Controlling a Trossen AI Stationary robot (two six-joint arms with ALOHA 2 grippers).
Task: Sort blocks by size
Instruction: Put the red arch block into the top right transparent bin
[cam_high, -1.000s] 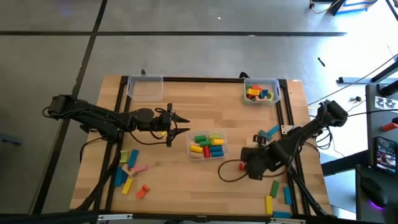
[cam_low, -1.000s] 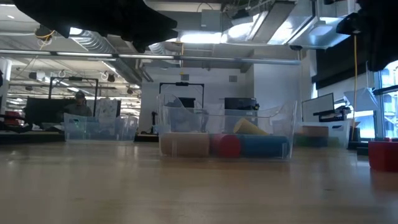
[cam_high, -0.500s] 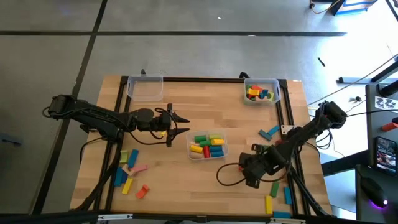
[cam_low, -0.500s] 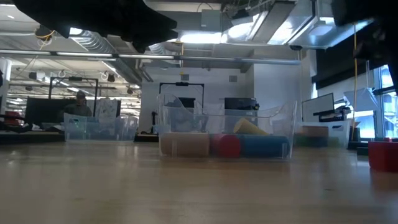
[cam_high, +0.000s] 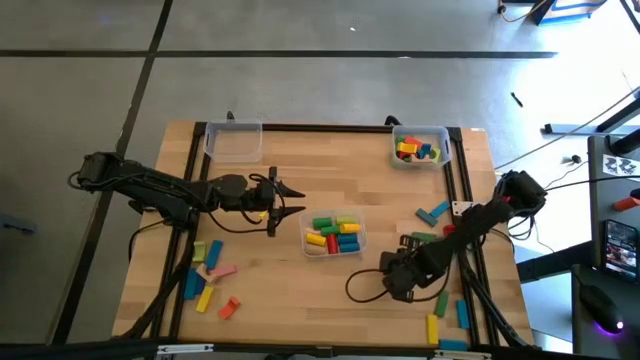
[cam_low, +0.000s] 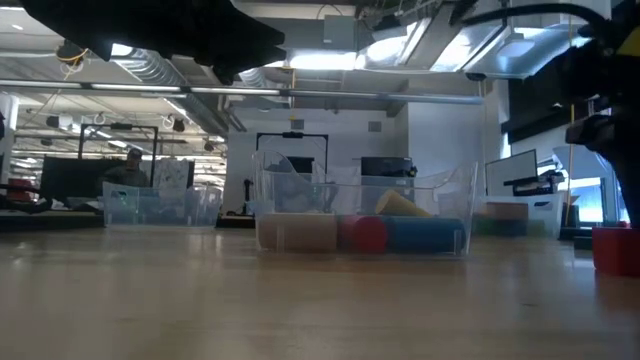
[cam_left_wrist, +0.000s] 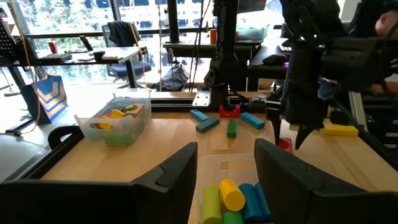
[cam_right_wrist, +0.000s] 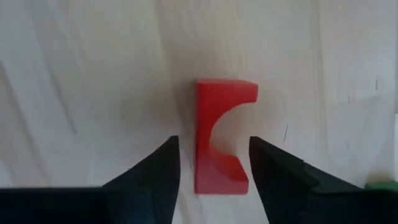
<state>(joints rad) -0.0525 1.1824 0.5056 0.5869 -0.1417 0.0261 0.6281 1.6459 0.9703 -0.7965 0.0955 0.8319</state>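
A red arch block (cam_right_wrist: 219, 144) lies flat on the bare wood right of the middle bin; it also shows at the low view's right edge (cam_low: 614, 250). My right gripper (cam_right_wrist: 213, 142) points straight down over it, open, with one finger on either side of the block's lower half, touching nothing that I can see. From above the gripper (cam_high: 392, 283) hides the block. My left gripper (cam_high: 300, 200) hangs level and open above the table, left of the middle bin (cam_high: 350, 250), holding nothing.
The middle bin holds several coloured blocks. A far-right bin (cam_high: 420, 146) holds more, and a far-left bin (cam_high: 233, 140) looks bare. Loose blocks lie near the left front (cam_high: 208, 272) and right front (cam_high: 440, 312). Blue (cam_high: 432, 213) and green (cam_high: 418, 238) bars lie by the right arm.
My right gripper has come down toward the table and a little toward its near edge, settling over the red arch block. In the low view the arm has dropped into the picture's right side. The block has stayed where it was.
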